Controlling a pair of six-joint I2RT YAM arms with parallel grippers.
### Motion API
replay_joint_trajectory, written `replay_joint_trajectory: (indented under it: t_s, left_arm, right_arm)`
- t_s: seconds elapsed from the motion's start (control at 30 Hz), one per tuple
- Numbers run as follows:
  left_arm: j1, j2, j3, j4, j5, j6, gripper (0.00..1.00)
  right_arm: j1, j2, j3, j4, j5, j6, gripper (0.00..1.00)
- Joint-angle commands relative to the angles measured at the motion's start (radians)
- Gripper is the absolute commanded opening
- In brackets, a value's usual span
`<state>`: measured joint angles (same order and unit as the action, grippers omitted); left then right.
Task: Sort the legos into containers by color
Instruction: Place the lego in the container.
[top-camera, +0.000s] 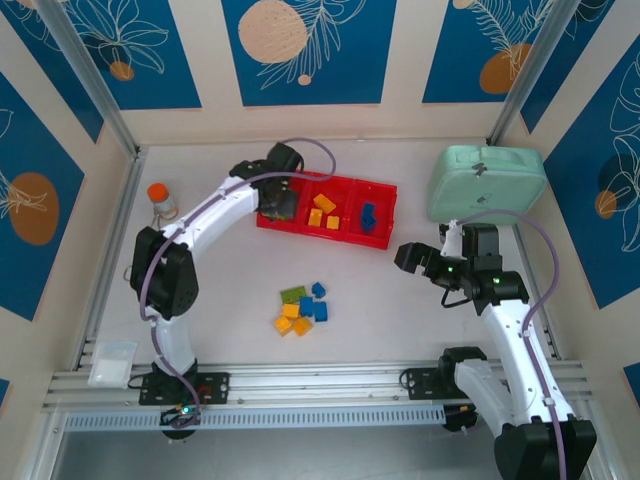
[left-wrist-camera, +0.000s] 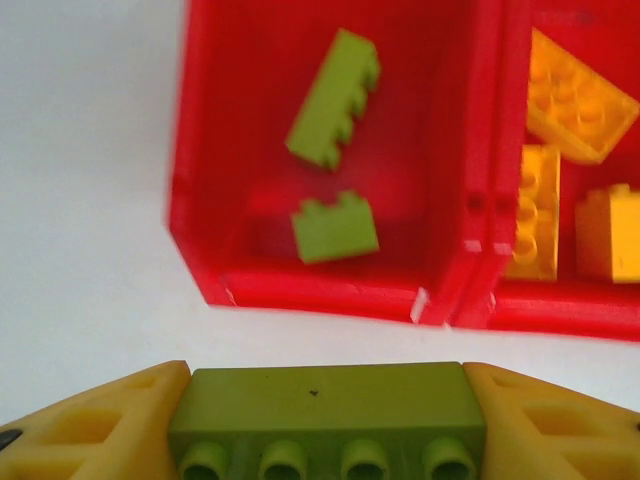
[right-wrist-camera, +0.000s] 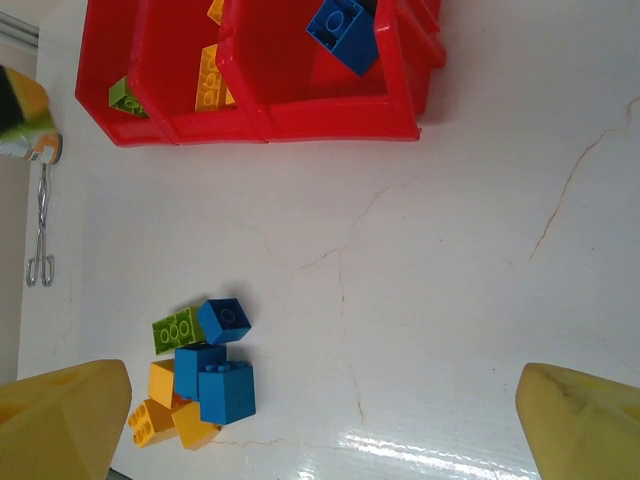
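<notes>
My left gripper (left-wrist-camera: 325, 412) is shut on a long green lego (left-wrist-camera: 320, 393), held by its ends between the yellow fingers just before the near wall of the red tray (left-wrist-camera: 330, 293). Two green legos (left-wrist-camera: 335, 97) lie in the tray's left compartment, orange-yellow ones (left-wrist-camera: 575, 95) fill the middle one, and two blue ones sit in the right one. In the top view the left gripper (top-camera: 278, 205) hangs over the tray's left end (top-camera: 262, 222). A loose pile of legos (top-camera: 302, 308) lies mid-table. To the tray's right my right gripper (top-camera: 410, 258) stands open and holds nothing.
A mint-green case (top-camera: 487, 183) stands at the back right, behind the right arm. An orange-capped bottle (top-camera: 160, 200) stands at the left, with metal tongs (right-wrist-camera: 40, 225) near it. A clear plastic bag (top-camera: 112, 362) lies at the front left.
</notes>
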<state>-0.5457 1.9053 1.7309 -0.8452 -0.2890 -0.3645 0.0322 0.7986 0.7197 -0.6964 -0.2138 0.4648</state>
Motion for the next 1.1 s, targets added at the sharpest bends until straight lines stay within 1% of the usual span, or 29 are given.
replay_joint_trajectory:
  t_s: [0.0, 0.13, 0.27, 0.47, 0.57, 0.73, 0.83, 0.87, 0.9, 1.07]
  left_arm:
    - [0.032, 0.048, 0.079, 0.028, -0.034, 0.047, 0.50]
    - [0.066, 0.139, 0.167, 0.058, -0.042, 0.045, 0.50]
    - [0.078, 0.237, 0.254, 0.048, -0.036, 0.048, 0.50]
    - [0.089, 0.329, 0.304, 0.073, -0.019, 0.042, 0.50]
    - [0.092, 0.351, 0.332, 0.077, -0.004, 0.044, 0.57]
    - [0.092, 0.349, 0.346, 0.081, 0.007, 0.048, 0.67]
    - [0.092, 0.322, 0.340, 0.076, 0.013, 0.059, 0.76]
    - [0.092, 0.309, 0.329, 0.078, 0.019, 0.065, 0.84]
    - [0.092, 0.288, 0.310, 0.086, 0.027, 0.072, 1.00]
    - [0.093, 0.151, 0.164, 0.138, 0.051, 0.078, 0.99]
  right_arm:
    - [-0.004, -0.012, -0.012, 0.002, -0.022, 0.003, 0.99]
    - [-0.004, -0.012, -0.009, -0.002, -0.020, 0.003, 0.99]
    - [-0.003, -0.011, -0.009, -0.003, -0.016, 0.003, 0.99]
    - [-0.003, -0.005, -0.012, 0.001, -0.026, 0.005, 0.99]
    - [-0.001, 0.004, -0.010, 0.000, -0.039, 0.004, 0.99]
    - [0.000, 0.005, -0.012, 0.002, -0.033, 0.003, 0.99]
    - [0.000, 0.005, -0.010, 0.001, -0.031, 0.003, 0.99]
    - [-0.001, 0.005, -0.012, 0.001, -0.030, 0.003, 0.99]
    - [0.000, 0.006, -0.012, 0.001, -0.029, 0.003, 0.99]
    - [0.000, 0.002, -0.010, -0.002, -0.027, 0.003, 0.99]
